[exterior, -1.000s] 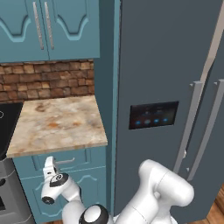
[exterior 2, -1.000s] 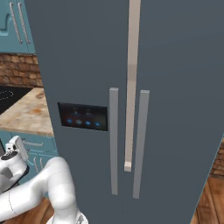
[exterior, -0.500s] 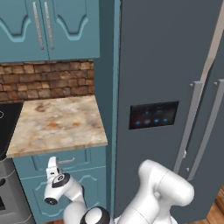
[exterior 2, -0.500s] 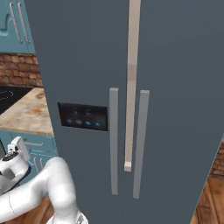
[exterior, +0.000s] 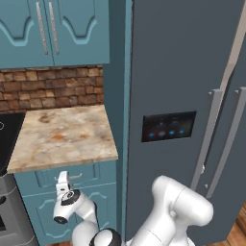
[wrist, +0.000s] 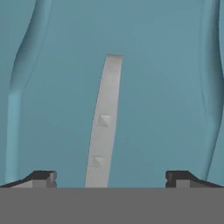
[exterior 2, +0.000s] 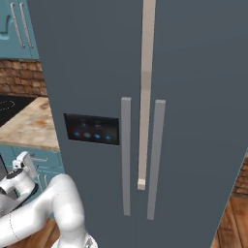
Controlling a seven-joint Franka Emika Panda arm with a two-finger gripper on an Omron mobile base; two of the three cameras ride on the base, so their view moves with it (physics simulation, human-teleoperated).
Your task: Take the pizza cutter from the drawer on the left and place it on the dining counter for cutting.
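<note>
The drawer (exterior: 98, 174) is shut, a teal front panel just under the short marbled slab (exterior: 62, 137). Its silver bar handle (wrist: 103, 122) runs up the middle of the hand view, between my two fingertips. My gripper (wrist: 111, 177) is open, jaws wide apart, right in front of the drawer front (wrist: 166, 87) with nothing held. From the base views my gripper (exterior: 62, 178) sits at the handle's left part, and it also shows at the left edge (exterior 2: 24, 163). The pizza cutter is hidden. The dining counter is out of view.
A tall dark grey fridge (exterior: 192, 72) with a display panel (exterior: 168, 126) stands right beside the drawer. A black stove (exterior: 7, 129) lies at the left. Teal wall cabinets (exterior: 48, 29) hang over a brick backsplash (exterior: 48, 89). Teal cabinet doors (exterior: 103, 211) sit below the drawer.
My gripper has moved slightly up and to the right, closer to the drawer handle. Its jaws stay open.
</note>
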